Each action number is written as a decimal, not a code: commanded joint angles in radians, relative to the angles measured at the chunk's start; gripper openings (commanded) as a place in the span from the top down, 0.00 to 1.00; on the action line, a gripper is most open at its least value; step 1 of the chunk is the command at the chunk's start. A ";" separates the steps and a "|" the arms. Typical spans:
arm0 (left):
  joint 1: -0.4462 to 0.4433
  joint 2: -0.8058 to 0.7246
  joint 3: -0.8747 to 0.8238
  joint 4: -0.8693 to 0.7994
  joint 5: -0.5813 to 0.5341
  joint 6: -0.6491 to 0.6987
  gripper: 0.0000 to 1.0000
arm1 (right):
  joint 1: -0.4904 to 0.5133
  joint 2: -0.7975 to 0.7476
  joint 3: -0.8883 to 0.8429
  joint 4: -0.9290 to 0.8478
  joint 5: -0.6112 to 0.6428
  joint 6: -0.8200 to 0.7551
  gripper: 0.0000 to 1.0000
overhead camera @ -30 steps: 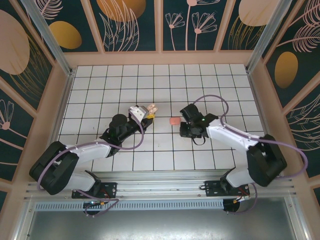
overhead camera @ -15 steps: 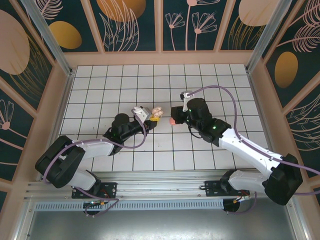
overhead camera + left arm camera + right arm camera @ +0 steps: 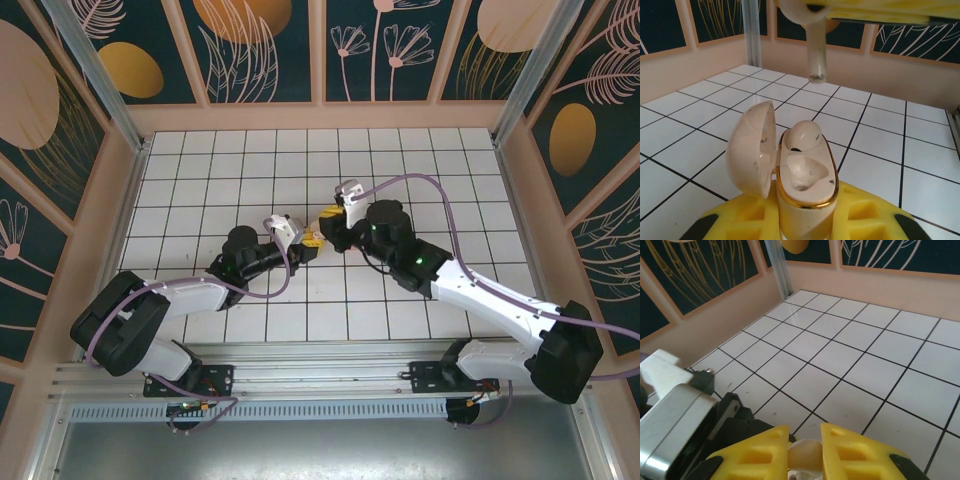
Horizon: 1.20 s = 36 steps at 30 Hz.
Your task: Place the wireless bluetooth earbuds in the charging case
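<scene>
The left pincer (image 3: pixel 804 220) is clamping the base of the charging case (image 3: pixel 807 192) between its nearly closed yellow fingers, holding it upright and clear of the tiled table (image 3: pixel 685 150). The lid (image 3: pixel 752 150) is standing open to the left of that grip. Just past the fingers, the nearer socket (image 3: pixel 802 176) is lying empty. Beyond it, a seated earbud (image 3: pixel 802 135) is filling the farther socket.

Above the case, the second earbud (image 3: pixel 816 55) is hanging with its stem pointing almost straight down, so its long axis is running close to vertical. Its tip is hovering apart from the rim, roughly over the case. How far forward or back it is sitting from the empty socket cannot be told from the left wrist view.

The right pincer (image 3: pixel 804 440) is carrying that earbud, its jaws nearly shut and pinching the rounded head. The empty socket is lying lower than this pincer, so the right arm is looking like the one to lower while the left is steadying the case.
</scene>
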State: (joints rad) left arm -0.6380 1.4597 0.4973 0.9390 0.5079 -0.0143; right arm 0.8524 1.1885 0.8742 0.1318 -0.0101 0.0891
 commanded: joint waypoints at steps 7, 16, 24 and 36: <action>-0.006 -0.014 0.029 0.054 0.024 -0.051 0.89 | 0.024 0.008 -0.034 0.039 -0.018 -0.079 0.81; -0.006 -0.021 0.036 0.060 0.034 -0.067 0.89 | 0.031 0.018 -0.044 0.046 0.005 -0.098 0.82; -0.005 -0.033 0.038 0.060 0.047 -0.075 0.89 | 0.046 0.047 -0.043 0.062 0.012 -0.113 0.82; -0.005 -0.052 0.044 0.050 0.039 -0.075 0.89 | 0.068 0.041 -0.038 0.005 0.102 -0.152 0.82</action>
State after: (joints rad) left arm -0.6380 1.4406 0.5087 0.9321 0.5274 -0.0769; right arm 0.9112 1.2278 0.8417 0.1776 0.0319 -0.0383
